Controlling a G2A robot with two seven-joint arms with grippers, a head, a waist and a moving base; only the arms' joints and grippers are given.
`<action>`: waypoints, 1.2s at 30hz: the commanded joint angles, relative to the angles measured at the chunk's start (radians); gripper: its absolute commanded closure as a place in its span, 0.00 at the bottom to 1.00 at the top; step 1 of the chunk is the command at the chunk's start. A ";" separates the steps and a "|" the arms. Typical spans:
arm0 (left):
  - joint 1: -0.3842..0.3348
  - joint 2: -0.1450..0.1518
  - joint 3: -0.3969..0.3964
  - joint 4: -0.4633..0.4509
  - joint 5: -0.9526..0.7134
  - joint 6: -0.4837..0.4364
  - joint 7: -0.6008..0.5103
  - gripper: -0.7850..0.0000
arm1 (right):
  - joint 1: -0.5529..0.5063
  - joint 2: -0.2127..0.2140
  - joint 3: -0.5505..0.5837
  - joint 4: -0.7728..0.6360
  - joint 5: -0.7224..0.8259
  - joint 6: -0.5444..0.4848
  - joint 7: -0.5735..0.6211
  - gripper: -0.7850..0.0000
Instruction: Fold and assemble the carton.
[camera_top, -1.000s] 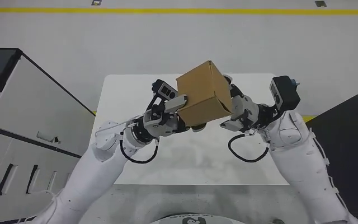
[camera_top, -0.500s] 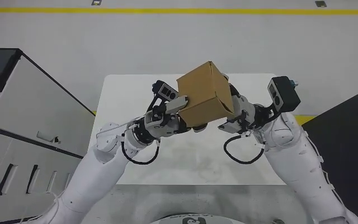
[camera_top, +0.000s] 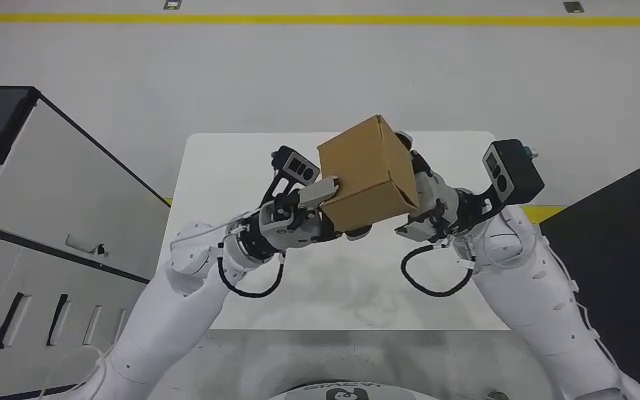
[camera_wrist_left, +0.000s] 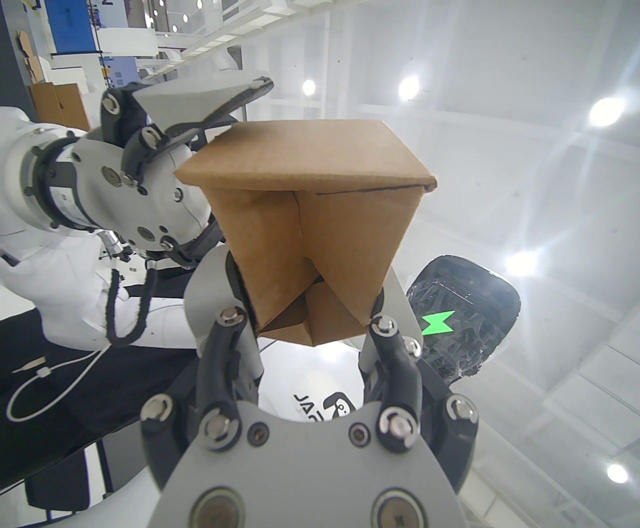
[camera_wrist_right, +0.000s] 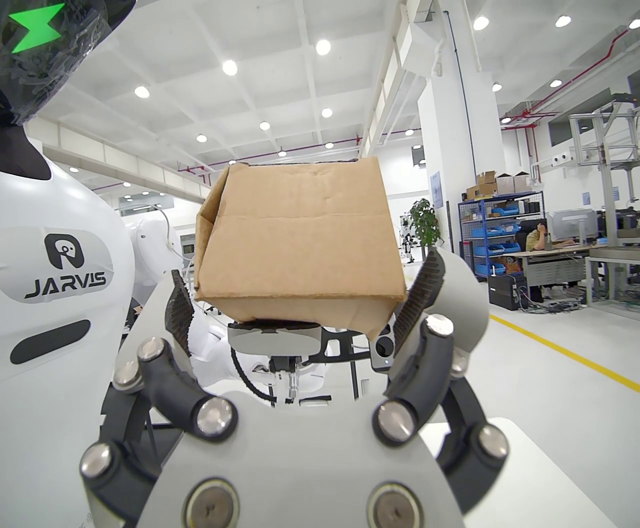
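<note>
I find the carton (camera_top: 368, 172) held in the air above the white table (camera_top: 230, 160), tilted, between the two arms. It is plain brown corrugated board, already formed into a box shape. One broad face carries a horizontal crease. On the end seen from the left wrist, the flaps are folded inward and overlap, with a dark gap remaining at the seam. The left gripper (camera_wrist_left: 308, 300) is clamped on that lower end, one finger on either side. The right gripper (camera_wrist_right: 305, 272) stands spread wide, its fingers flanking the carton's opposite edge. I cannot tell whether those pads touch the board.
</note>
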 joint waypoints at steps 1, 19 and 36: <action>0.005 -0.001 -0.004 -0.003 0.006 0.001 -0.001 1.00 | 0.001 0.003 -0.002 -0.002 0.001 0.000 -0.003 0.00; 0.029 -0.007 -0.024 -0.022 0.044 0.021 -0.005 1.00 | -0.003 0.030 -0.012 -0.010 0.030 0.000 0.008 0.63; 0.038 -0.015 -0.032 -0.024 0.063 0.022 -0.008 0.00 | -0.013 0.041 -0.009 -0.008 0.016 0.000 -0.017 1.00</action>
